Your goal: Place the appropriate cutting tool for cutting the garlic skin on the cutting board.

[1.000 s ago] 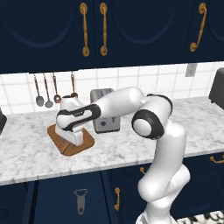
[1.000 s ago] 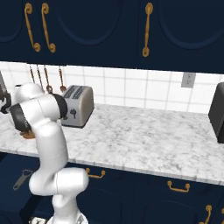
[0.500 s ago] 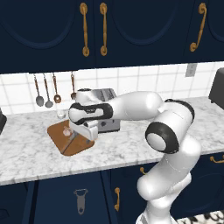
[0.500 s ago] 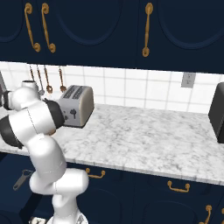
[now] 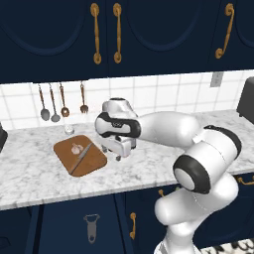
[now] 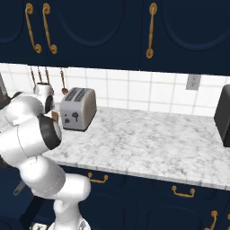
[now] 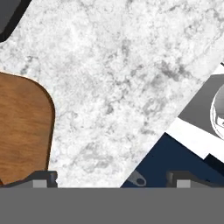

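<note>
Left base view: the flat brown wooden cutting board with rounded corners [image 5: 80,156] is lying left of centre on the white-grey marbled surface [image 5: 149,158], and the slim knife with a grey steel blade and brown wooden handle [image 5: 81,158] is resting diagonally on it, blade toward the upper right, handle toward the lower left of the board. The small whitish-beige garlic bulb [image 5: 76,148] is sitting on the board too, just beside the knife on its upper-left side. The white arm's hand [image 5: 119,153] is hovering at frame centre just right of the board's edge, above the surface, pointing down, holding nothing; fingers are apart going by the hand view, where the two dark fingertips [image 7: 43,178] are sitting at the bottom left and bottom right, well separated, with bare marble between them and a corner of the board [image 7: 24,131] at the left. The silver toaster [image 6: 78,108] is standing at the left of the right base view near the tiled wall; in the left view the arm is mostly covering it. Metal utensils [image 5: 54,103] are hanging on the wall at the upper left of the left view. A grey peeler with a looped head [image 5: 91,227] is showing low in that frame, inside the open dark blue drawer below the surface. A dark appliance [image 6: 222,117] is standing at the right edge of the right base view.
</note>
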You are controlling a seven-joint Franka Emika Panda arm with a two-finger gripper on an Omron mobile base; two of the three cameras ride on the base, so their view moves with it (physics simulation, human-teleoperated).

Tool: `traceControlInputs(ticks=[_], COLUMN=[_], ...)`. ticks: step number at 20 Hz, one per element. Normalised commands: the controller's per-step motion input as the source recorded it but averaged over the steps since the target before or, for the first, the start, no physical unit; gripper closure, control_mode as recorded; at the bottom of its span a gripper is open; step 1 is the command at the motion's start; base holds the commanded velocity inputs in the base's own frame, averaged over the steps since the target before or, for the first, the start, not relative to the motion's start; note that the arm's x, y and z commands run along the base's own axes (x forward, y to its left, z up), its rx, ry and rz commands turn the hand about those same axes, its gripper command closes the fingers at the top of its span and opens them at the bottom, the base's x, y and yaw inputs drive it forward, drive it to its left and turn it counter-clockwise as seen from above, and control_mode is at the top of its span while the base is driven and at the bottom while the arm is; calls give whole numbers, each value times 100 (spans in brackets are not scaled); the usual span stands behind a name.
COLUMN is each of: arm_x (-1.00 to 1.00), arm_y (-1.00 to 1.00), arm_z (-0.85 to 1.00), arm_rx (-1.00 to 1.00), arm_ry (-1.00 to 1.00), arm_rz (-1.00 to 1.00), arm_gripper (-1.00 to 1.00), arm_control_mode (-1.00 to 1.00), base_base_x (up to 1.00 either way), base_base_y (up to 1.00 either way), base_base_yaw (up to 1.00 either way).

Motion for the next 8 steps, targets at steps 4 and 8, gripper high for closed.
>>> traceControlInputs(ticks=[4, 8], arm_x=[-3, 0], arm_y=[-64, -64], arm_z=[4, 1], arm_rx=[1, 2], arm_ry=[0, 0], arm_rz=[0, 0], arm_gripper=[-100, -100], arm_control_mode=[-100, -100], base_base_x=[0, 0], base_base_y=[0, 0], base_base_yaw=[0, 0])
